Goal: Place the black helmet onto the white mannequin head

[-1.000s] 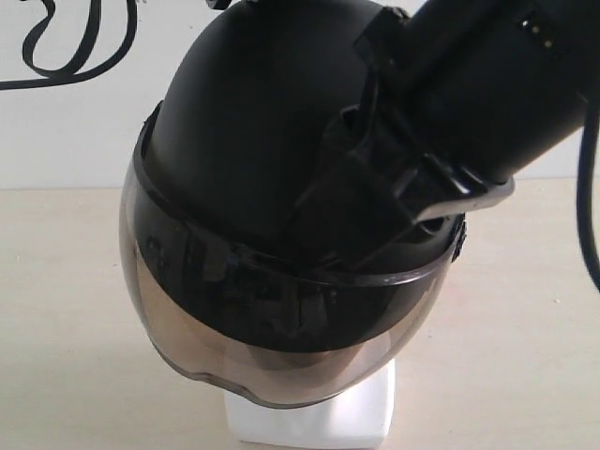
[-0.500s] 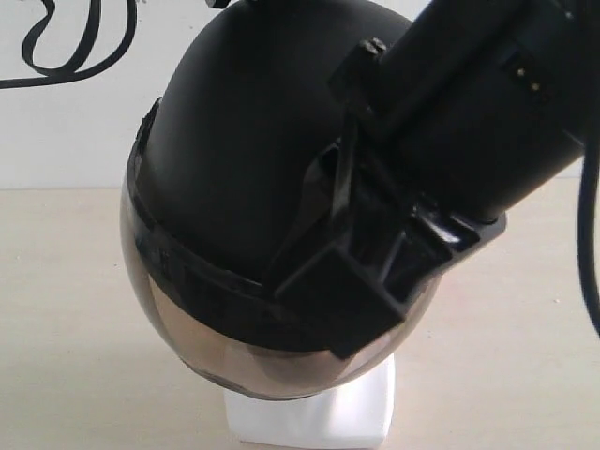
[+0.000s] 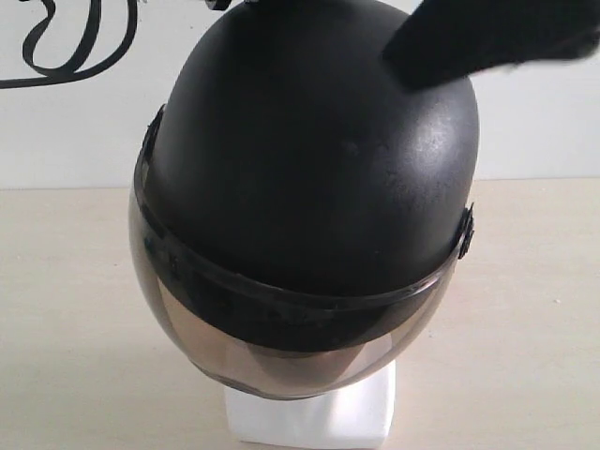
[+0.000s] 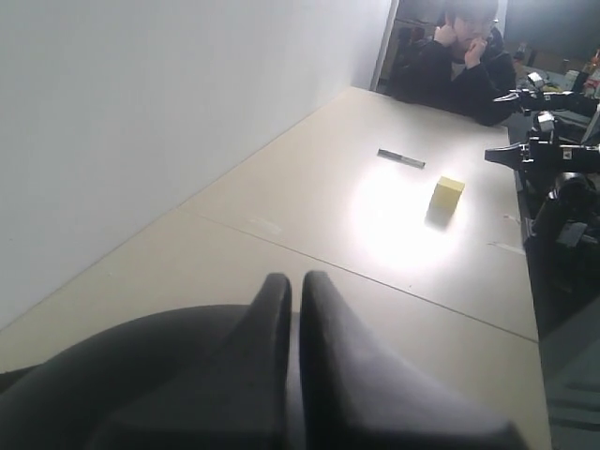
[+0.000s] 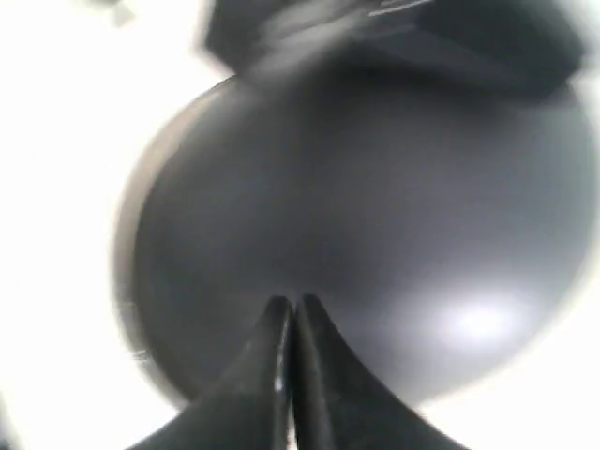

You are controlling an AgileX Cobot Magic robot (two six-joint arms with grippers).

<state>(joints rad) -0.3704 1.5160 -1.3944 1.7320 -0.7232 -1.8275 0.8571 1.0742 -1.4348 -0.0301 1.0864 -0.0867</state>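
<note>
1. White wall (image 4: 141, 112) — we record it plain, running the length of the table.
2. Beige table (image 4: 281, 216), long, one seam across it; a bright patch of light (image 4: 394, 220) on its top.
3. Yellow block (image 4: 447, 192) and dark flat strip (image 4: 401, 158), near each other on the table.
4. Black cable (image 3: 75, 42), which we see looped against the wall.
5. Seated person (image 4: 464, 56) in dark clothes, at the far end.

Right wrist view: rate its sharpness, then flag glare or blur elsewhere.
Right wrist view: black helmet blurred, surroundings blown out white. Left wrist view: glare patch on the table beside the yellow block. Exterior view: helmet sharp, arm blurred.
</note>
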